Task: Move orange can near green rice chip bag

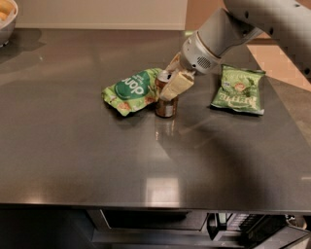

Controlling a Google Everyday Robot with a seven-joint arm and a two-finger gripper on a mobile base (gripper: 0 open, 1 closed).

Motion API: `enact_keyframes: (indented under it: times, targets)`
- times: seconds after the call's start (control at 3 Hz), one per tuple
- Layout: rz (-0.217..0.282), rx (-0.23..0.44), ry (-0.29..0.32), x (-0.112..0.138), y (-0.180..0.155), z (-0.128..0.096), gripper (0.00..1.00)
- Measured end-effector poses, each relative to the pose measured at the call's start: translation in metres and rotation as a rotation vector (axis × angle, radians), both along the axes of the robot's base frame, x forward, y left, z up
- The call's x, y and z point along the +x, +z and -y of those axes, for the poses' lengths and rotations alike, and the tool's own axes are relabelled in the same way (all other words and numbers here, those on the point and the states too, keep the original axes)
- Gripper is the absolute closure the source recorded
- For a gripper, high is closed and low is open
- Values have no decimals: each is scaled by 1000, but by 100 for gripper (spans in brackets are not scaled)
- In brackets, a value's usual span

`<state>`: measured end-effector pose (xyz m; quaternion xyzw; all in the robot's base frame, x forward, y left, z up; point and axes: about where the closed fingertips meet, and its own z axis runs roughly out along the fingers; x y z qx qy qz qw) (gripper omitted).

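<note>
End effector (168,85) releases one orange can (166,107); one green rice chip bag (130,91) beside.

Dark grey countertop (73,160) fills most of the frame, glossy, with 1 pale light patch (163,188) at lower center. Pale wall (97,12) runs along the top left and a tan panel (204,12) sits at top right. The bowl (6,24) is cut off at upper left. Below the front edge there is dark space (48,228), contents unclear. My gripper (170,85) is above center.
</note>
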<state>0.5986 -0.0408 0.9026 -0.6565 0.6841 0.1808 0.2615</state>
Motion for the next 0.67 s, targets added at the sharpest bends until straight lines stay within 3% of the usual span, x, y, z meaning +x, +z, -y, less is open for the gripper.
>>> enact_keyframes:
  times: [0.33,0.67]
  targets:
    - [-2,0,2,0,-1,-2,0]
    - [-2,0,3,0,-1,-2,0]
